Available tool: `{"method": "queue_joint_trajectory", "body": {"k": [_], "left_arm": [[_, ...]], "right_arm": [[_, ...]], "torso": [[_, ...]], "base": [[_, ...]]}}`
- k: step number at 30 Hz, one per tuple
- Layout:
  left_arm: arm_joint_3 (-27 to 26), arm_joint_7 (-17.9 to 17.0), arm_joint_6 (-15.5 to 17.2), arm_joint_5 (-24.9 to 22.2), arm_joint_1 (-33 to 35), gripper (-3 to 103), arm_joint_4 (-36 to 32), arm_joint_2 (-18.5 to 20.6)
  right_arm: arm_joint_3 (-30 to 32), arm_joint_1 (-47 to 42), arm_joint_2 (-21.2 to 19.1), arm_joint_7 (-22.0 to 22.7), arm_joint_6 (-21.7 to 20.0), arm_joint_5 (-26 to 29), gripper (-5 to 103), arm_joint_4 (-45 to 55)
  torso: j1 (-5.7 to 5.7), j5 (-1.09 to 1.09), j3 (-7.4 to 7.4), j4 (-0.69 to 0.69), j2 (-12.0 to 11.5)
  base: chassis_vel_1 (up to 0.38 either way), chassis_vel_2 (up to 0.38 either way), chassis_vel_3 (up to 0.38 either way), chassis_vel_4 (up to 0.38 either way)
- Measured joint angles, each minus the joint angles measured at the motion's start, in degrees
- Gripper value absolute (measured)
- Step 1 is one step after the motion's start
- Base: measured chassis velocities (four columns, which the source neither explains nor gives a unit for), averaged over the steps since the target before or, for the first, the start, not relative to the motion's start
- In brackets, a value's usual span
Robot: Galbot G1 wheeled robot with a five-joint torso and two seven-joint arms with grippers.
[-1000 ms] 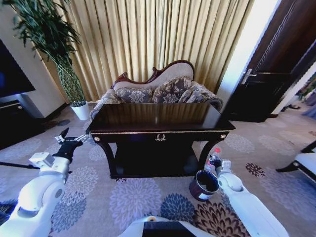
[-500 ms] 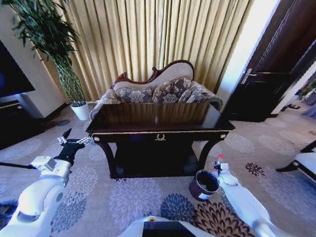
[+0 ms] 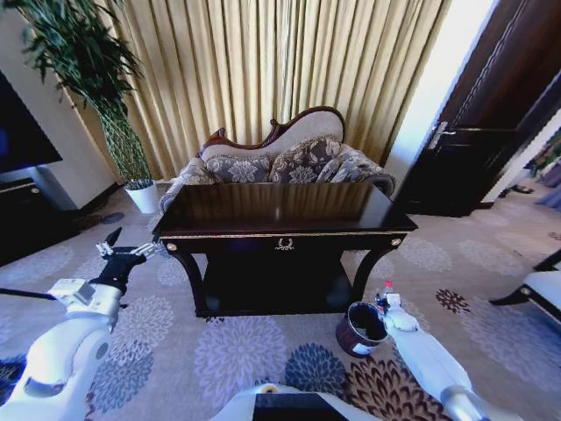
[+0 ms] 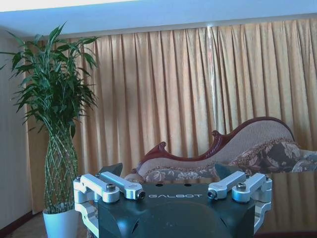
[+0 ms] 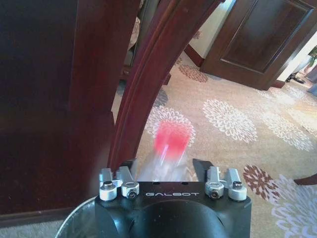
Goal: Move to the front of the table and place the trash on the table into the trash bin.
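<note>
The dark glossy table [image 3: 280, 230] stands straight ahead, and no trash shows on its top. A clear bottle with a red cap [image 3: 387, 286] is leaving my right gripper [image 3: 383, 303], which is letting go of it just above the far right rim of the small round trash bin [image 3: 359, 329]. In the right wrist view the bottle [image 5: 170, 144] looks blurred between the fingers [image 5: 128, 171], with the bin's rim [image 5: 74, 224] below and the table's curved leg [image 5: 148, 89] close by. My left gripper [image 3: 114, 252] hangs open and empty off the table's left end; its fingers [image 4: 111, 169] are spread wide.
A patterned sofa [image 3: 280, 162] stands behind the table before gold curtains. A tall plant in a white pot [image 3: 143, 195] is at the back left, a dark door [image 3: 478, 149] at the right. Flowered carpet lies around the bin.
My right arm has lowered the bottle toward the bin's rim. The left arm has barely moved.
</note>
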Motion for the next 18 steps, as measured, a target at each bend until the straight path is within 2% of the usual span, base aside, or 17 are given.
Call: {"method": "queue_joint_trajectory", "body": {"k": [1,3,5,6,9,18], "left_arm": [[0.0,0.0,-0.1,0.0,0.0,100,0.0,0.1],[0.0,0.0,-0.2,-0.1,0.0,100,0.0,0.2],[0.0,0.0,-0.4,-0.1,-0.1,100,0.0,0.2],[0.0,0.0,-0.4,-0.1,-0.1,100,0.0,0.2],[0.0,0.2,-0.6,-0.2,0.0,100,0.0,0.2],[-0.4,0.6,-0.9,-0.4,0.3,100,0.0,0.1]], "right_arm": [[0.0,-0.4,-0.3,0.0,-0.2,0.6,72,1.0],[0.0,-0.6,-0.4,0.1,-0.3,0.8,72,1.5],[0.0,-1.1,-0.7,0.2,-0.5,1.1,83,2.6],[0.0,-1.1,-0.7,0.2,-0.5,1.1,83,2.6],[0.2,-1.8,-0.9,0.5,-1.0,1.4,98,3.6],[1.6,-4.0,-1.0,0.6,-1.6,1.8,100,5.0]], "torso": [[0.0,0.01,0.0,0.0,0.0],[0.0,0.01,0.0,-0.01,0.0],[0.0,0.01,0.0,0.0,0.0],[0.0,0.01,0.0,0.0,0.0],[0.0,0.01,0.0,0.0,0.0],[0.0,0.02,0.0,0.0,0.0]], "base": [[0.0,0.0,0.0,0.0],[0.0,0.0,0.0,0.0],[0.0,0.0,0.0,0.0],[0.0,0.0,0.0,0.0],[0.0,0.0,0.0,0.0],[0.0,0.0,0.0,0.0]]}}
